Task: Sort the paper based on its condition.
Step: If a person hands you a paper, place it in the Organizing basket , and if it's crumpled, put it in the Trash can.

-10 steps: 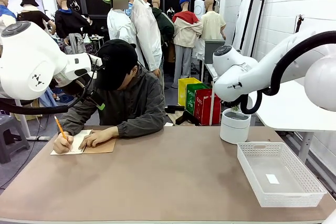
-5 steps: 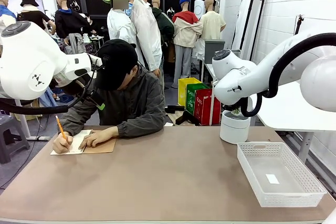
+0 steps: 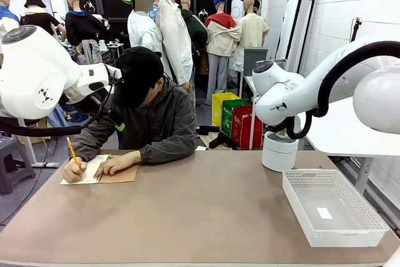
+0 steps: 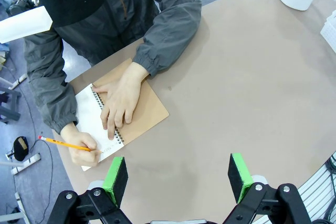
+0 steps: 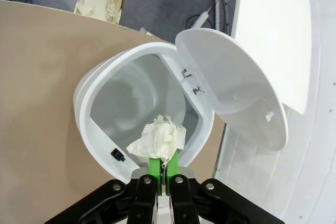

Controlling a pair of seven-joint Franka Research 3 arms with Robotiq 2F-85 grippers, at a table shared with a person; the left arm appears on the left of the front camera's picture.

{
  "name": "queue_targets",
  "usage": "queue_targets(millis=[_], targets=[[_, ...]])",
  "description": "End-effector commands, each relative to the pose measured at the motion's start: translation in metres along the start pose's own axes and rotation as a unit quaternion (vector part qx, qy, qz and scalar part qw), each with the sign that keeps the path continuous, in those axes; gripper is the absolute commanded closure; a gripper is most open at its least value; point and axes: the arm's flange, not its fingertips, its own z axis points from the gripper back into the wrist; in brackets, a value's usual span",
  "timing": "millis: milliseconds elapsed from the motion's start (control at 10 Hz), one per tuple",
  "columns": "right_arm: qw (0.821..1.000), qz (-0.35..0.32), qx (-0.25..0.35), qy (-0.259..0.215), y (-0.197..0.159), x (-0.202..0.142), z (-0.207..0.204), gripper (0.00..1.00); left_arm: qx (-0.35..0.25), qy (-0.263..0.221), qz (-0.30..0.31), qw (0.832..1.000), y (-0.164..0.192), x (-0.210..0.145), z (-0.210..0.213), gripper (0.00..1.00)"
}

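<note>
Downward, right gripper over open bin, tight on crumpled paper; left gripper spread.

Person at the table's far left, bent over spiral notebook — one hand holds orange pencil on the white page, other hand flat on it. Left arm raised. Right arm above white bin — mesh basket nearer, small white slip inside.
</note>
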Motion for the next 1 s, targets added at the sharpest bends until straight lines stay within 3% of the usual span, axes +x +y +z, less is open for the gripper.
queue_targets(millis=[0, 300, 400, 900], targets=[[1.0, 0.003, -0.017, 0.009, 0.0, 0.01, -0.004, 0.67, -0.001, 0.003, 0.001, 1.0, 0.001, 0.0, 0.001, 0.0], [1.0, 0.0, -0.016, 0.008, 0.001, 0.009, -0.003, 0.08, -0.001, 0.003, 0.001, 1.0, 0.001, 0.0, 0.001, 0.0], [1.0, -0.001, -0.014, 0.007, 0.001, 0.009, -0.002, 0.0, -0.001, 0.003, 0.001, 1.0, 0.001, 0.0, 0.001, 0.0], [1.0, -0.008, -0.003, 0.006, -0.001, 0.006, 0.025, 0.0, -0.001, 0.003, 0.001, 1.0, 0.001, 0.0, 0.001, 0.0]])
